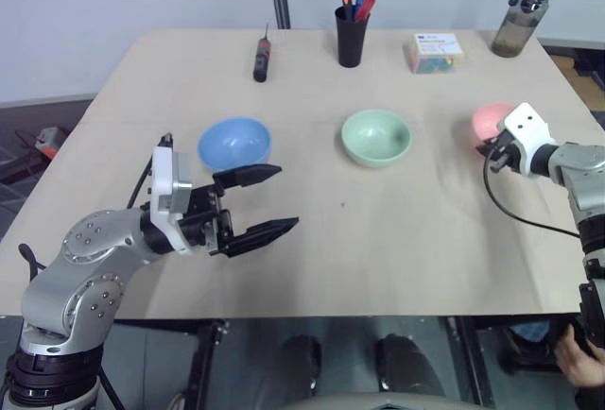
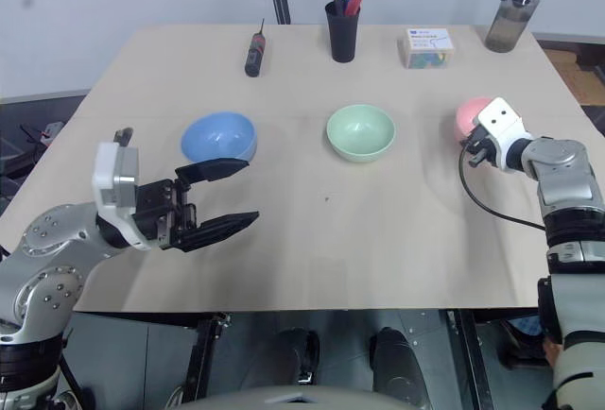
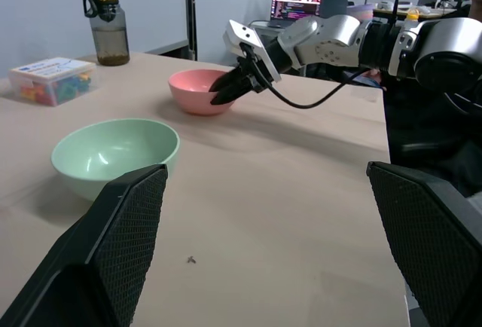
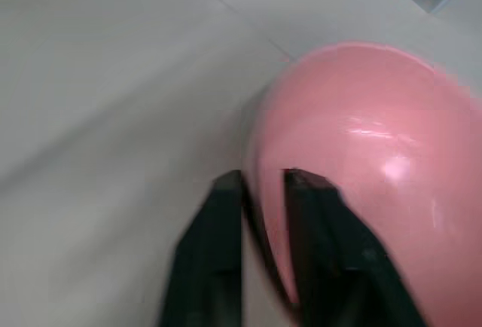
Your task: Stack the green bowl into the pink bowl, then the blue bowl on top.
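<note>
The pink bowl sits upright near the table's right edge. My right gripper is shut on its near rim, one finger inside the bowl and one outside; the left wrist view shows the same grip on the pink bowl. At the table's centre the green bowl stands alone. To its left is the blue bowl. My left gripper hovers open and empty just in front of the blue bowl, pointing right toward the table's middle.
Along the far edge stand a black pen cup, a screwdriver, a small box of coloured pieces and a drink bottle. A person's hand shows below the table's right corner.
</note>
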Controlling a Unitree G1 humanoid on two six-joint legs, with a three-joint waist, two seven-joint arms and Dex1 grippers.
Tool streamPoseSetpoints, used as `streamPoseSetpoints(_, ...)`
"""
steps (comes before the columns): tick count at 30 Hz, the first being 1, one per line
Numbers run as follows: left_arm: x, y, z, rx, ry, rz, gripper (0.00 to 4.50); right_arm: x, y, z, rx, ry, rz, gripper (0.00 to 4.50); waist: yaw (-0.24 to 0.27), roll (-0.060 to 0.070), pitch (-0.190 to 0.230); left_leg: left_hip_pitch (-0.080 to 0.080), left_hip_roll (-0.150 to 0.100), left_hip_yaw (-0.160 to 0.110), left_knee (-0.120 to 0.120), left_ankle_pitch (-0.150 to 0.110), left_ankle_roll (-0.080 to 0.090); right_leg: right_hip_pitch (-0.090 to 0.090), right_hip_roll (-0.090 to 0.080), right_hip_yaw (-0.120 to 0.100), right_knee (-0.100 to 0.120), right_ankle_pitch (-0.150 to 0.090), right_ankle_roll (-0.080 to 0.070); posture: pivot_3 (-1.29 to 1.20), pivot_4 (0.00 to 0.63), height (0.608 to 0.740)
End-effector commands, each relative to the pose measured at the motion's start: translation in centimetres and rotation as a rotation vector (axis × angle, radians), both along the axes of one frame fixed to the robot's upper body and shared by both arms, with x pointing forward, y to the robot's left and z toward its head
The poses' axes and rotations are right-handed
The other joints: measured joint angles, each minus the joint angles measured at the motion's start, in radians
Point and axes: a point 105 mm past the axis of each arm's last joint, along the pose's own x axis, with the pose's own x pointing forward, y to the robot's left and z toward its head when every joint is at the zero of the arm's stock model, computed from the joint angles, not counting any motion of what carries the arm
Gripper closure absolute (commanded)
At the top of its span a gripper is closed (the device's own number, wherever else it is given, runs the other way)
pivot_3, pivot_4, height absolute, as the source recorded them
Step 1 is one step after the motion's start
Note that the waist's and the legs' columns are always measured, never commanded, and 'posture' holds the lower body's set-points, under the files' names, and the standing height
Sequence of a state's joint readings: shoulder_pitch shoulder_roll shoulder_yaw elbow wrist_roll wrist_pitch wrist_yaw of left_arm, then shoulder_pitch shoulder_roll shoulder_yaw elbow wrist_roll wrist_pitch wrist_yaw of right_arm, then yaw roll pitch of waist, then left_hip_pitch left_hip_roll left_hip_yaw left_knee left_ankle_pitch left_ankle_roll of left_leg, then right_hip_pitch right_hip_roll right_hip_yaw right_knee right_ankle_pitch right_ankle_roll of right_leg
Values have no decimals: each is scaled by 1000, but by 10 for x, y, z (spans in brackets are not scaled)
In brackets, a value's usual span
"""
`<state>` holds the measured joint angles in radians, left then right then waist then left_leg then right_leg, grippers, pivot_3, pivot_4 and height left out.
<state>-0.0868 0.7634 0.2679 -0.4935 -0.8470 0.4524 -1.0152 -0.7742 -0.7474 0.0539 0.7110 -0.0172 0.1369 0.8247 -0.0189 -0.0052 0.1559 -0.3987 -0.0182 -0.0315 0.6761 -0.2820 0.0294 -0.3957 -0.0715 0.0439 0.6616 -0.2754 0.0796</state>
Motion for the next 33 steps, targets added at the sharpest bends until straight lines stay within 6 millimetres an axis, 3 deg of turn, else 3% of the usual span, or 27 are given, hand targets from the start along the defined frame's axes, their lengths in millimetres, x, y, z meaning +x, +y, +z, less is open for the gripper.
streamPoseSetpoints(1,-3,-1,11,-9,-58,4,0,0,5,18,-35,-63,51,4474,0,0,0,0,0,0,0,0,0,0,0,0,0,0,0,0,150,740)
streamPoseSetpoints(4,0,1,11,-17,-56,17,0,-7,18,25,-49,-85,139,4474,0,0,0,0,0,0,0,0,0,0,0,0,0,0,0,0,150,740)
streamPoseSetpoints(8,7,19,6,-22,-39,96,0,-70,88,23,5,18,459,4474,5,1,1,-1,1,-1,-2,0,0,-1,0,-1,-1,0,0,0,150,740)
streamPoseSetpoints(14,13,31,0,8,-40,129,0,-114,134,5,19,75,520,4474,6,1,1,-1,0,-1,-3,-2,3,-1,-1,-1,-1,0,0,0,150,740)
streamPoseSetpoints(21,16,32,-1,22,-45,119,0,-138,151,-15,-7,162,534,4474,7,1,1,0,0,-3,-2,0,0,0,-1,-2,-1,0,0,0,150,740)
streamPoseSetpoints(29,17,27,-4,25,-44,100,0,-150,140,-28,-53,269,496,4474,9,0,0,0,0,-3,-2,0,0,0,-1,-3,-1,0,0,0,150,740)
streamPoseSetpoints(33,18,27,-6,32,-44,100,0,-162,141,-28,-34,340,517,3125,8,-2,1,0,-1,-3,-2,-1,1,0,-2,-3,-1,0,0,0,150,740)
